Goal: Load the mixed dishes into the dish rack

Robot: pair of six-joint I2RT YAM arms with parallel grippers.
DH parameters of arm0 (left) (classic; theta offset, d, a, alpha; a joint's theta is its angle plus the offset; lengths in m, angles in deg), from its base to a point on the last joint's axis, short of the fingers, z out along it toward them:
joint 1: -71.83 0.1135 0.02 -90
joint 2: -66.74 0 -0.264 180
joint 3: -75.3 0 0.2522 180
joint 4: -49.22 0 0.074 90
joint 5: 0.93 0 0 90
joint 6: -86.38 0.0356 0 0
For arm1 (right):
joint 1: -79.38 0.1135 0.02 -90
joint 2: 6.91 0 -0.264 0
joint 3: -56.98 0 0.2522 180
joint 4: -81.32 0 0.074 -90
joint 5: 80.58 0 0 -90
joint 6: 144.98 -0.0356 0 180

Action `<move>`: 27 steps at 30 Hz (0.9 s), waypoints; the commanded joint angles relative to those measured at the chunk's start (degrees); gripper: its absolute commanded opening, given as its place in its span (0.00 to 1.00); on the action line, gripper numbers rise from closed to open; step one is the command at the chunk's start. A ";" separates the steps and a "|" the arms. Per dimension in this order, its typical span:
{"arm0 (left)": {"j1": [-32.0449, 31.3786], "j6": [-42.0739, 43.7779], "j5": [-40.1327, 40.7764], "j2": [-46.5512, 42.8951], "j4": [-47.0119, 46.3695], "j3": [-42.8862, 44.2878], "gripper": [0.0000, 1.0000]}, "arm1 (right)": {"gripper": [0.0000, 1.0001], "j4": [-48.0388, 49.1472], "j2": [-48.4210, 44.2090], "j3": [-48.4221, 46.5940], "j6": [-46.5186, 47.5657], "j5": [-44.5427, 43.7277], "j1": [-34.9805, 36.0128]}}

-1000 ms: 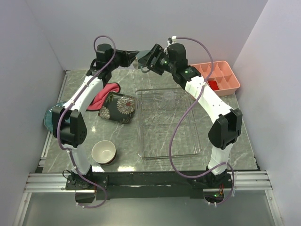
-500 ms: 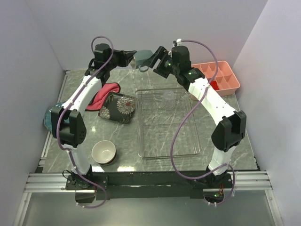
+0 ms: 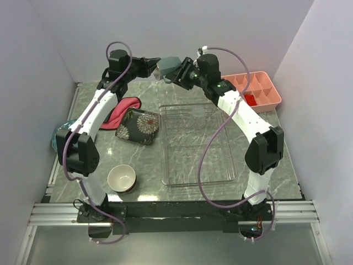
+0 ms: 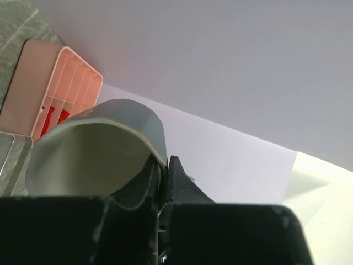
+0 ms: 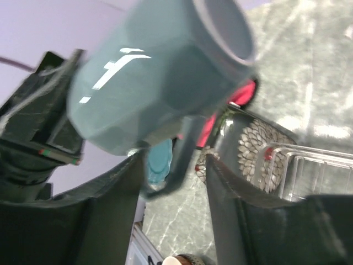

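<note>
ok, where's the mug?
Top view: mug held up at back centre, near the rack's far end, left gripper pinching its rim, right gripper straddling its handle.

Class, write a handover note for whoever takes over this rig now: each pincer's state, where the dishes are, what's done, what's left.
Left pincer: shut on the rim of the grey-blue mug, mug in the air.
Right pincer: open, fingers either side of the mug's handle.
Square flowered plate and cream-lined bowl on the table left of the dish rack; blue plate at the table's left edge.
Done: one clear round dish racked that I see.
Left: pass the mug over, rack it, then the rest.
</note>
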 commanded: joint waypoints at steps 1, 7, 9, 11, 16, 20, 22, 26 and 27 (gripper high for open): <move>-0.73 -3.13 -1.04 -5.24 -5.72 2.93 0.01 | 0.48 6.59 -0.22 -3.83 1.46 3.28 0.06; -1.52 -2.87 -1.30 -6.03 -3.87 0.39 0.01 | 0.43 7.30 -0.66 -4.53 3.74 3.28 -0.46; -1.52 -1.90 -1.21 -6.21 -4.04 -1.02 0.01 | 0.33 8.09 -0.83 -4.80 5.67 4.59 -0.81; -1.61 -0.50 -0.78 -6.30 -4.22 -1.99 0.01 | 0.26 9.14 -1.09 -4.80 6.99 5.48 -1.34; -1.17 5.98 -0.07 -6.30 -7.73 -7.61 0.01 | 0.00 8.89 -0.92 -4.97 13.58 8.55 -2.22; -0.30 11.27 0.90 -6.30 -9.49 -11.57 0.07 | 0.00 5.81 -0.31 -5.50 19.03 6.98 -3.36; -0.03 13.99 1.33 -6.30 -10.28 -13.15 0.18 | 0.00 3.71 -0.31 -5.76 20.53 5.49 -3.63; 0.93 18.13 2.04 -6.12 -10.20 -12.72 0.42 | 0.00 0.80 -1.53 -7.08 22.11 -0.21 -3.72; 1.20 19.01 1.95 -6.30 -10.02 -12.28 0.47 | 0.00 0.02 -1.80 -7.26 22.38 -1.01 -3.89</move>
